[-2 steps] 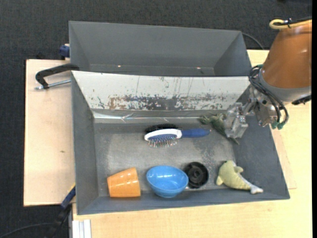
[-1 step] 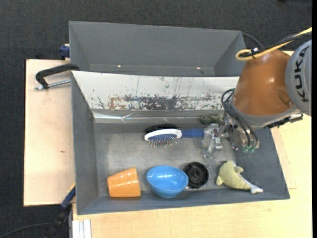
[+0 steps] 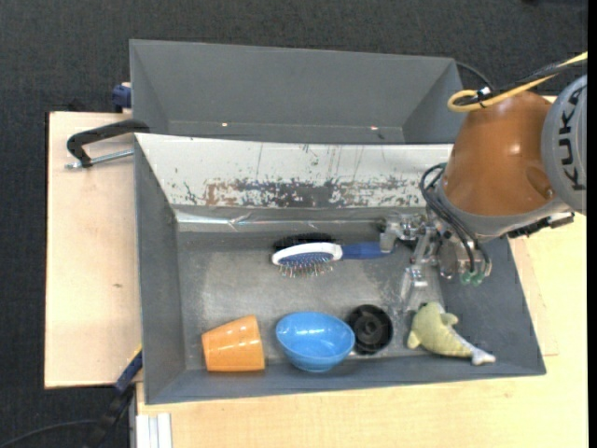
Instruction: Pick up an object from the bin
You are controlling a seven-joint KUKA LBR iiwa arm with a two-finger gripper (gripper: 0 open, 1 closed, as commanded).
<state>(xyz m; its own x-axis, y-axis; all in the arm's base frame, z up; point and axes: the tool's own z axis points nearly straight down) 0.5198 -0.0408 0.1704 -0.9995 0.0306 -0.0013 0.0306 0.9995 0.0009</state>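
My gripper (image 3: 413, 273) hangs low over the right part of the bin, under the orange wrist cover. Just below it lies a pale yellow-green soft toy (image 3: 438, 331) against the front right corner. A black round ring-shaped piece (image 3: 370, 329) sits to the gripper's lower left. A white brush with blue bristle bed and blue handle (image 3: 310, 255) lies to its left, the handle end pointing at the gripper body. I see nothing held.
A blue bowl (image 3: 315, 340) and an orange cup (image 3: 233, 343) on its side lie along the front wall, left of the black piece. The arm and its cables cover the bin's right rim.
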